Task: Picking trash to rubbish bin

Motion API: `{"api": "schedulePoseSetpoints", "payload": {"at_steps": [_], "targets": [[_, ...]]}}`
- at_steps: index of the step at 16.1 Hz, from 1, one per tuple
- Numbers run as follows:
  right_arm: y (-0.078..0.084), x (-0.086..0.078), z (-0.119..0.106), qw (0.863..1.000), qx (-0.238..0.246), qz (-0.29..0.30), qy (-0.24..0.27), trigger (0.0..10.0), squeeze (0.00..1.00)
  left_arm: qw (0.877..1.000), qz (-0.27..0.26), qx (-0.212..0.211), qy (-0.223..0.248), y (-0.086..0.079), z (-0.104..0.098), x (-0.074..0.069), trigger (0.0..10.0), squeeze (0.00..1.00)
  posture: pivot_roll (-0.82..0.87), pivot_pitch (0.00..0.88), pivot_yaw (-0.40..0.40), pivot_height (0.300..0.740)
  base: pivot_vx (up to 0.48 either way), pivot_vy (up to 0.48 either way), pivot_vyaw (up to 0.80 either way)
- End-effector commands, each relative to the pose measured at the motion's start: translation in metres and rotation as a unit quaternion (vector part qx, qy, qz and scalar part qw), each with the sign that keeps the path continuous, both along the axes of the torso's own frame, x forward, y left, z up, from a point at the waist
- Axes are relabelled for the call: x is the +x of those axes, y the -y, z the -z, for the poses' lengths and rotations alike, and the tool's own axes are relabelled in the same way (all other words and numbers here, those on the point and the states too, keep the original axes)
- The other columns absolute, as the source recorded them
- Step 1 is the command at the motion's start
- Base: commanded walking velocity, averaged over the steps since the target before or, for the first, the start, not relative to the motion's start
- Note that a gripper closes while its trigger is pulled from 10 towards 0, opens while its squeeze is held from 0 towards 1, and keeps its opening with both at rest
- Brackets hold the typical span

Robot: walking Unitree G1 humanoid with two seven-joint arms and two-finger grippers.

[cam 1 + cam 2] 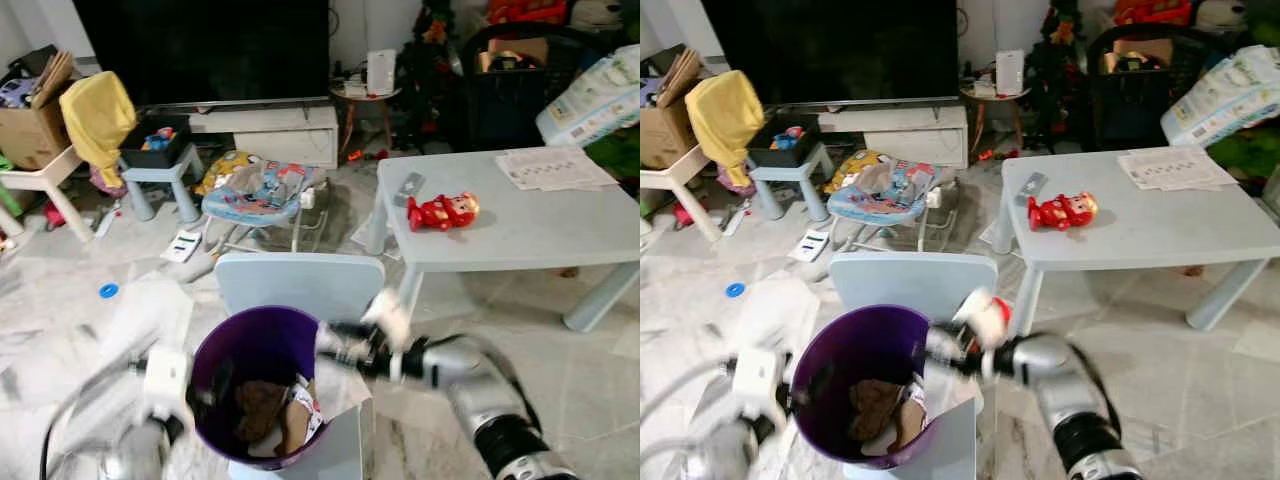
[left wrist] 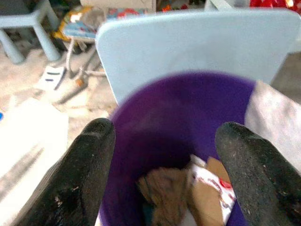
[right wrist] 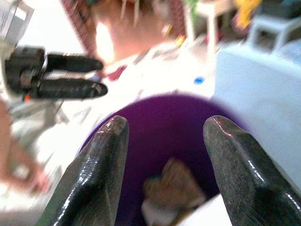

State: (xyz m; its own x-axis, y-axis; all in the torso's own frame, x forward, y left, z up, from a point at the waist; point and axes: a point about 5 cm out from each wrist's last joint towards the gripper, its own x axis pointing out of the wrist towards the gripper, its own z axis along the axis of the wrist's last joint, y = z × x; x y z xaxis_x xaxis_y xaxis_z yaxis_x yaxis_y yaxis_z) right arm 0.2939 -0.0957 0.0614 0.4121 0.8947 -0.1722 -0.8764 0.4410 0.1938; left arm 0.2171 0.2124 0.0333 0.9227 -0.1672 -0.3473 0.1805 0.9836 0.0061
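A purple rubbish bin stands on a pale blue chair right in front of me. Brown paper and a white-and-red wrapper lie in the bottom of the bin. My right gripper hangs at the bin's right rim, open, with nothing between its fingers; the right wrist view looks down into the bin past the gripper. My left gripper is at the left rim, also open and holding nothing. Both arms are blurred.
A grey-blue table at the right carries a red toy and papers. A baby bouncer, a stool and a yellow cloth stand ahead. A white card and a blue cap lie on the floor.
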Motion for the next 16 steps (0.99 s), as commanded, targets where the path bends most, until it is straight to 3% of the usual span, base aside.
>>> {"api": "schedulePoseSetpoints", "payload": {"at_steps": [1, 3, 6, 11, 16], "targets": [[0.004, 0.013, -0.019, 0.999, 0.015, 0.031, 0.030, 10.0, 0.00, 1.000, -0.001, 0.005, 0.010, -0.001, -0.009, 0.006, 10.0, 0.00, 0.07, 0.000, 0.026, 0.740, 0.000, 0.000, 0.00], [0.003, 0.031, -0.043, 0.995, 0.022, 0.072, 0.072, 10.0, 0.00, 1.000, 0.002, 0.003, 0.017, 0.003, -0.014, 0.010, 10.0, 0.00, 0.07, 0.000, 0.024, 0.740, 0.000, 0.000, 0.00], [-0.005, 0.041, -0.052, 0.992, 0.006, 0.091, 0.091, 10.0, 0.00, 1.000, -0.005, -0.003, 0.030, 0.005, -0.023, 0.020, 10.0, 0.00, 0.07, 0.000, 0.019, 0.740, 0.000, 0.000, 0.00], [-0.005, 0.050, -0.026, 0.984, -0.101, 0.132, 0.065, 10.0, 0.00, 0.999, -0.005, -0.001, 0.039, 0.011, -0.032, 0.028, 10.0, 0.00, 0.09, 0.016, 0.010, 0.740, 0.000, 0.000, 0.00], [0.000, 0.047, 0.004, 0.959, -0.237, 0.150, 0.035, 10.0, 0.00, 0.999, -0.020, -0.001, 0.031, 0.010, -0.033, 0.024, 10.0, 0.00, 0.12, 0.047, -0.017, 0.740, 0.000, 0.000, 0.00]]}}
